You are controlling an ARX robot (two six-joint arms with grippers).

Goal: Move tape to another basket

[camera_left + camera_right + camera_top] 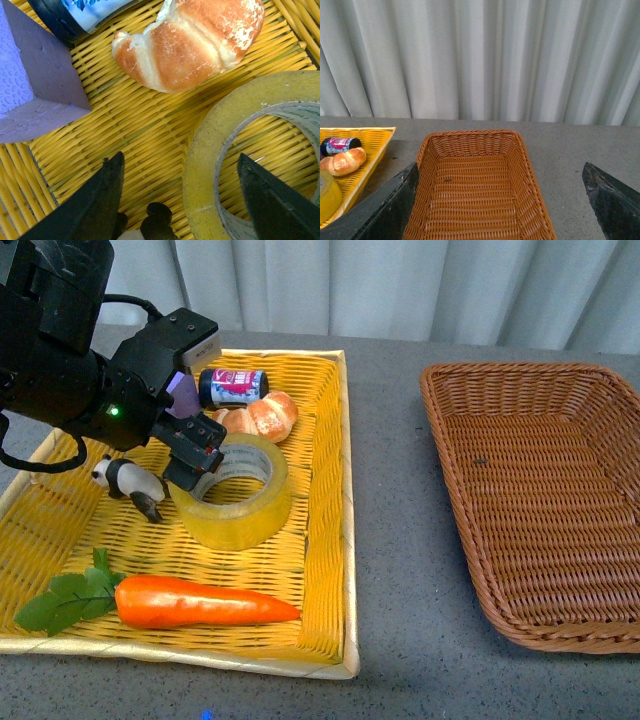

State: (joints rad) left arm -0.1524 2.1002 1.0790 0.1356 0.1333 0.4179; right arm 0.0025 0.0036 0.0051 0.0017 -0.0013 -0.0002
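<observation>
The tape (235, 493), a yellowish roll with a white core, lies flat in the yellow tray (320, 540). My left gripper (195, 455) is open and low over the roll's left wall. In the left wrist view the gripper (182, 200) straddles the roll's wall (200, 165), one finger (100, 200) outside and one finger (270, 200) inside the hole. The brown wicker basket (560, 500) stands empty at the right. My right gripper is open, above the basket (475, 195) in the right wrist view, and out of the front view.
The tray also holds a croissant (262, 417), a small can (232, 386), a purple block (183, 392), a panda figure (130, 483) and a carrot (190, 602). Grey tabletop (390, 540) separates tray and basket. A curtain (480, 55) hangs behind.
</observation>
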